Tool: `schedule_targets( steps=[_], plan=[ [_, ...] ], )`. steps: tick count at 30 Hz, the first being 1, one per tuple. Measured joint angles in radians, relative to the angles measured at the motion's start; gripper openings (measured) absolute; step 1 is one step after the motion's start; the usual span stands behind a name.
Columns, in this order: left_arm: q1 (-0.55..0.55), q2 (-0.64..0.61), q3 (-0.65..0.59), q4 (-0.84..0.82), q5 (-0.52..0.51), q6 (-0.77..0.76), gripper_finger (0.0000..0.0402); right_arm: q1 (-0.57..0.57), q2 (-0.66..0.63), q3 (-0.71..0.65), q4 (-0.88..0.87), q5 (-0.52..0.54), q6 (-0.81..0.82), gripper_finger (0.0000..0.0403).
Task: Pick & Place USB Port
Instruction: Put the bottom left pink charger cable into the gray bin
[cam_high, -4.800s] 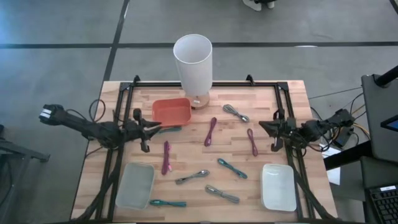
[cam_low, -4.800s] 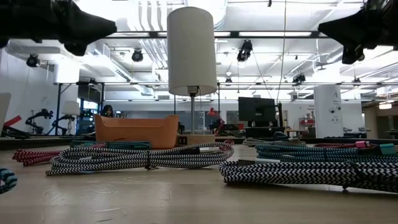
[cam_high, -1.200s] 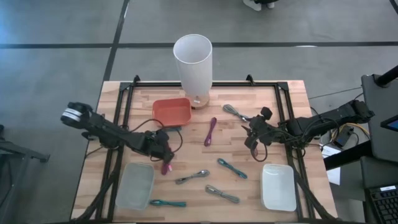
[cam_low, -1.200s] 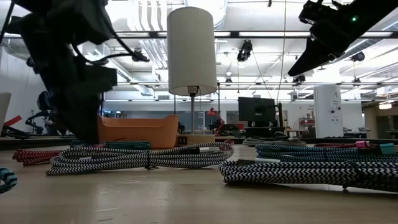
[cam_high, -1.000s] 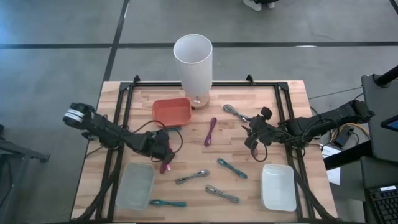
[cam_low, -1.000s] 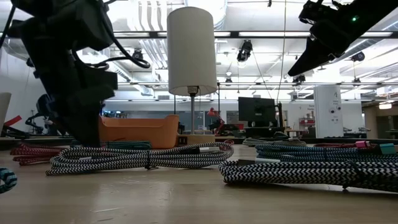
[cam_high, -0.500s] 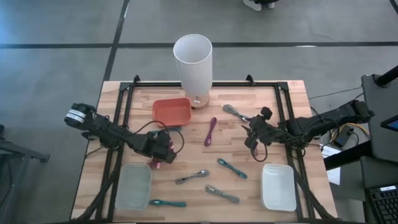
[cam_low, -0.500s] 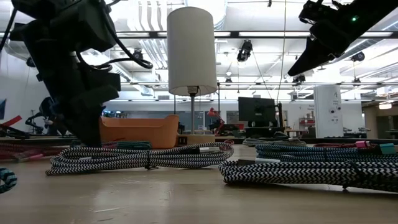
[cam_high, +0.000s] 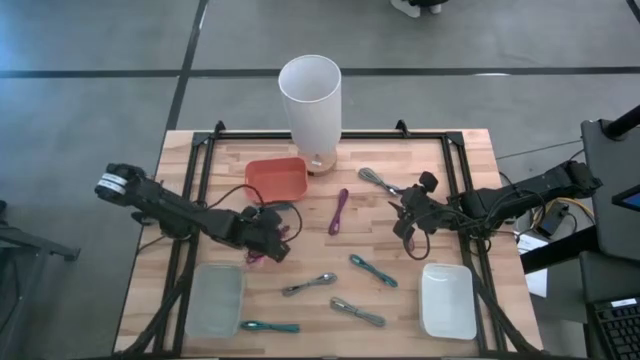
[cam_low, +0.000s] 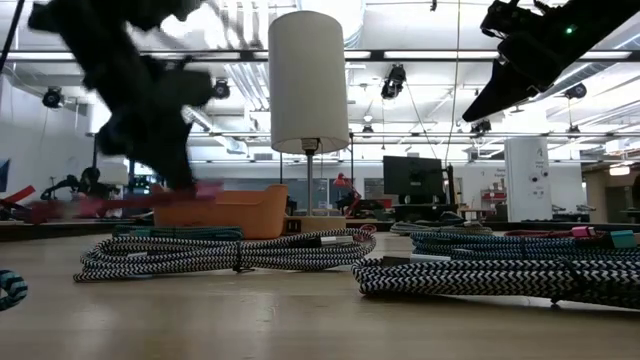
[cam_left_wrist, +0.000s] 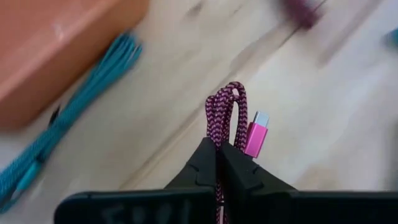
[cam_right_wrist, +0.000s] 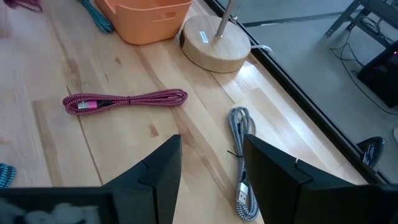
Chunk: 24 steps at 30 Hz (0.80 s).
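Note:
A pink braided USB cable (cam_left_wrist: 225, 107), coiled into a bundle with a pink plug (cam_left_wrist: 255, 134), hangs above the table with my left gripper (cam_high: 268, 243) shut on it, just near of the orange bin (cam_high: 277, 178). In the low view the cable (cam_low: 110, 203) shows blurred, about level with the bin's rim. My right gripper (cam_high: 405, 216) hovers open over the table's right half with nothing between its fingers. A clear tray (cam_high: 216, 298) lies at the near left and a white tray (cam_high: 447, 300) at the near right. My left gripper pinches several strands of the pink bundle (cam_left_wrist: 217, 140) between its two fingers, close behind the looped end where the plug sits. The fingers come slanting down from the table's left. The cable is lifted clear of the table, its looped end sticking out past the fingertips.
A white lamp (cam_high: 311, 100) stands at the far edge behind the bin. Other coiled cables lie about: purple (cam_high: 339, 211), grey (cam_high: 379, 181), teal (cam_high: 373, 270), grey (cam_high: 308, 285), grey-teal (cam_high: 357, 312), teal (cam_high: 270, 326), and a teal one (cam_left_wrist: 68, 118) beside the bin.
My left gripper has swung down, shut on the pink cable where it lay on the table and has risen with it. The cable has come off the wood and now hangs clear. My right arm has come lower and turned, its gripper opening part way.

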Motion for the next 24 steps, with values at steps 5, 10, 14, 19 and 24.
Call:
schedule_targets(
  steps=[5, 10, 14, 19, 24],
  plan=[
    [0.000, -0.058, 0.102, -0.037, -0.004, 0.085, 0.0002, 0.000, 0.000, 0.000, 0.000, 0.000, 0.000, 0.0169],
    [-0.011, -0.081, 0.248, -0.186, 0.004, 0.081, 0.0001, 0.000, 0.000, 0.000, 0.000, 0.000, 0.000, 0.0169],
    [-0.026, -0.052, 0.354, -0.318, 0.008, 0.041, 0.0001, 0.000, 0.000, 0.000, 0.000, 0.000, 0.000, 0.0169],
    [-0.059, -0.010, 0.443, -0.483, 0.012, -0.076, 0.0001, 0.000, 0.000, 0.000, 0.000, 0.000, 0.000, 0.0169],
    [-0.116, 0.018, 0.468, -0.541, 0.013, -0.228, 0.0001, 0.000, 0.000, 0.000, 0.001, 0.000, 0.000, 0.0169]
  ],
)
